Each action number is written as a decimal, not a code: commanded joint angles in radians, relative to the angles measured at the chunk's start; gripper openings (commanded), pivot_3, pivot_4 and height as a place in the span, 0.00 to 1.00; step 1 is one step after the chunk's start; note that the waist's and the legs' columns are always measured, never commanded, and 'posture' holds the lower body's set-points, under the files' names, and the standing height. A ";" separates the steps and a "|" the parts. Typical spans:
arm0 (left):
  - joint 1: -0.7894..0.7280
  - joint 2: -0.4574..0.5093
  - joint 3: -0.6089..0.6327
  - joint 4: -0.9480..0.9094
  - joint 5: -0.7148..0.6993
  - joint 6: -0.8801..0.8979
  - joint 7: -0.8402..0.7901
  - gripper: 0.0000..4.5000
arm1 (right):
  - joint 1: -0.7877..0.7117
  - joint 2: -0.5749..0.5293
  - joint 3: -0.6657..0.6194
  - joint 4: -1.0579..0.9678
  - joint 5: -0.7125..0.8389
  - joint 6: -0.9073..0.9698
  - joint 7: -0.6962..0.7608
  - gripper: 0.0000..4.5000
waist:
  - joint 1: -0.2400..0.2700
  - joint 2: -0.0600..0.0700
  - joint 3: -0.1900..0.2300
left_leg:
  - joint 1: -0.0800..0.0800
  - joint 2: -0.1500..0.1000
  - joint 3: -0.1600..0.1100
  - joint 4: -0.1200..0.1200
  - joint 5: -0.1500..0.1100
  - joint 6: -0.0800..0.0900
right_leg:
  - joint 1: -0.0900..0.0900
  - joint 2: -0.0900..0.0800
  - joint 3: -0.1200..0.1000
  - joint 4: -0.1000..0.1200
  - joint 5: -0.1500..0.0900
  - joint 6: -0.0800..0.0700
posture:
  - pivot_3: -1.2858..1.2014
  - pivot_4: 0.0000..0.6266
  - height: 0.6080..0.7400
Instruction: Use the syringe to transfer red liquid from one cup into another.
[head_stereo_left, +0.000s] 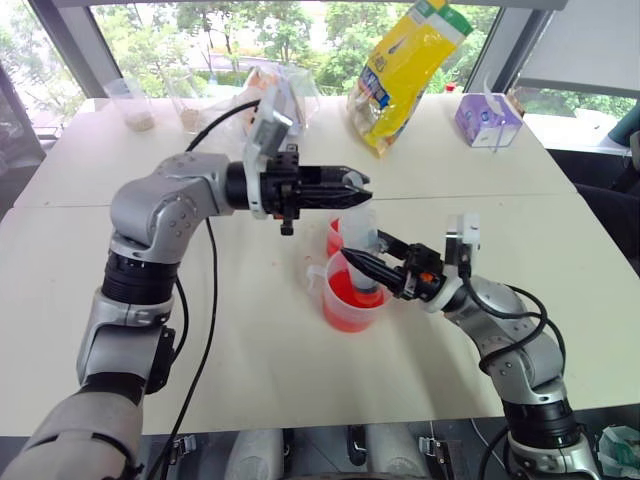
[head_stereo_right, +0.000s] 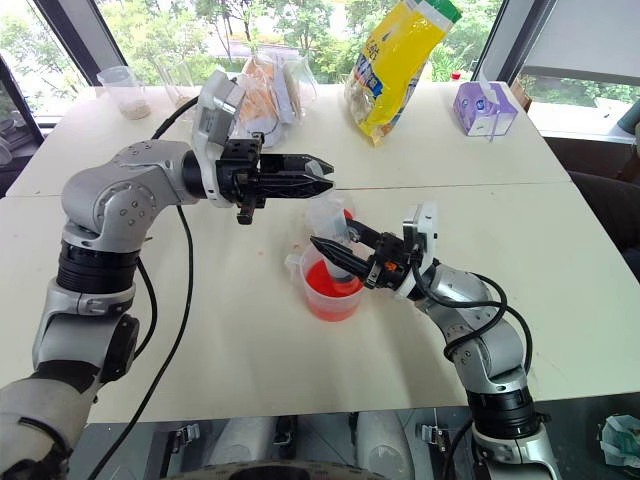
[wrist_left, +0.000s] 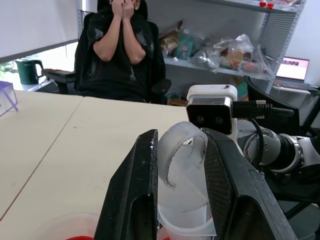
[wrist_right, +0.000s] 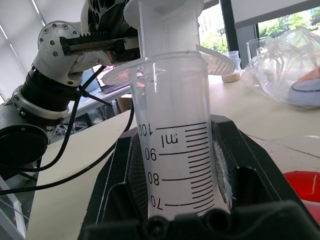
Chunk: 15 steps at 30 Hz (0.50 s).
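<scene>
Your right hand (head_stereo_left: 372, 262) is pinching the barrel of the syringe (wrist_right: 175, 150): the 2 black fingers (wrist_right: 125, 180) press on either side of the graduated tube, printed scale facing the wrist camera. Your left hand (head_stereo_left: 352, 187) is clamped on the white plunger top (wrist_left: 182, 150), fingers level and pointing toward the right arm. The syringe stands upright between the 2 hands, its lower end down inside the measuring cup (head_stereo_left: 345, 300).

The measuring cup sits mid-counter and holds red liquid (head_stereo_right: 330, 282) in its lower part. The small cup (head_stereo_left: 335, 235) stands just beside it at 12 o'clock, also showing red at its base.

On the counter (head_stereo_left: 260, 370), at 12 o'clock from the cups, a yellow bag (head_stereo_left: 405, 65) leans near the window; a purple tissue box (head_stereo_left: 487, 118) lies at 1 o'clock. 2 clear cups (head_stereo_left: 132, 103) with beige contents stand at 10 o'clock, side by side.

A seated person (wrist_left: 122, 45) is beyond the counter.
</scene>
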 joint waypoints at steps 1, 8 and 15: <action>-0.060 0.014 0.084 0.007 0.005 -0.055 0.038 0.16 | 0.026 -0.018 0.050 -0.039 0.003 0.015 0.039 0.31 | 0.000 0.000 0.000 | 0.000 0.000 0.000 0.000 0.000 0.000 | 0.000 0.000 0.000 0.000 0.000 0.000 | 0.52 0.24 1.00; -0.063 0.011 0.084 0.012 0.006 -0.064 0.042 0.16 | 0.022 -0.016 0.054 -0.036 -0.001 0.014 0.039 0.31 | 0.000 0.000 0.000 | 0.000 0.000 0.000 0.000 0.000 0.000 | 0.000 0.000 0.000 0.000 0.000 0.000 | 0.52 0.24 1.00; -0.060 0.008 0.083 0.010 0.008 -0.066 0.043 0.16 | 0.018 -0.018 0.053 -0.036 -0.002 0.014 0.041 0.31 | 0.000 0.000 0.000 | 0.000 0.000 0.000 0.000 0.000 0.000 | 0.000 0.000 0.000 0.000 0.000 0.000 | 0.52 0.24 1.00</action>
